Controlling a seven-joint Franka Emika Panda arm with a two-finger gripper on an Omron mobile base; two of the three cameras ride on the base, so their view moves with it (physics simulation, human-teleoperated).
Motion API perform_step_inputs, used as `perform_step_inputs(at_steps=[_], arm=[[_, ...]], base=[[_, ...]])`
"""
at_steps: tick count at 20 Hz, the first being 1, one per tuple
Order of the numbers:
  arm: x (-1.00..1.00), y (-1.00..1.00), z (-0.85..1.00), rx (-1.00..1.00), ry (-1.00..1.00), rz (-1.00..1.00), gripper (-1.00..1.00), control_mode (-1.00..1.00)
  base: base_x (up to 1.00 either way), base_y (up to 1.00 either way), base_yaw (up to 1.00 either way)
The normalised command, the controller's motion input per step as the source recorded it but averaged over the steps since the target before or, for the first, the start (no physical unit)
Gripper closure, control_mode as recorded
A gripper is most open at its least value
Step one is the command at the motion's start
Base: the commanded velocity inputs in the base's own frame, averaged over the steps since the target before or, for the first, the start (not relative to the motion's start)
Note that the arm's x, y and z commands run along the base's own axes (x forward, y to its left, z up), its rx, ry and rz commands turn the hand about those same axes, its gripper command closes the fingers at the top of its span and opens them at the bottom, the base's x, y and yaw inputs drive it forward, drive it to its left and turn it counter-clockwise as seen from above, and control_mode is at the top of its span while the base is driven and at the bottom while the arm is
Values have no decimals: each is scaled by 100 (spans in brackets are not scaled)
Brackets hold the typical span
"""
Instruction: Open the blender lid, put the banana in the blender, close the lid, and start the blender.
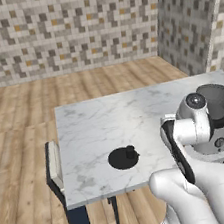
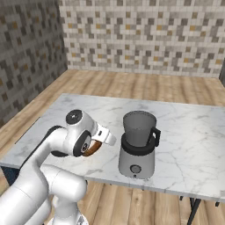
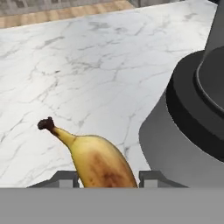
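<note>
Bench (image 1: 100,120) white veined marble, smooth; blender (image 2: 137,149) base brushed grey metal, jar dark translucent plastic; blender lid (image 1: 123,158) matt black.

The blender (image 2: 137,145) stands open-topped just beside the gripper (image 3: 108,178); the blender lid (image 1: 123,158) lies well apart on the marble table (image 1: 95,121).

Fingers (image 3: 65,178) apparently closed on banana (image 3: 98,162)
</note>
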Motion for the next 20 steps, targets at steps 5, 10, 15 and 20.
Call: perform_step_inputs(at_steps=[5, 10, 15, 20], arm=[[-16, 0, 89, 0, -21, -8, 100, -100], [-7, 0, 92, -2, -17, -12, 100, -100], [0, 0, 88, -5, -10, -16, 100, -100], [0, 0, 83, -7, -4, -19, 100, -100]], base=[[0, 0, 0], [0, 0, 0], [0, 0, 0], [0, 0, 0]])
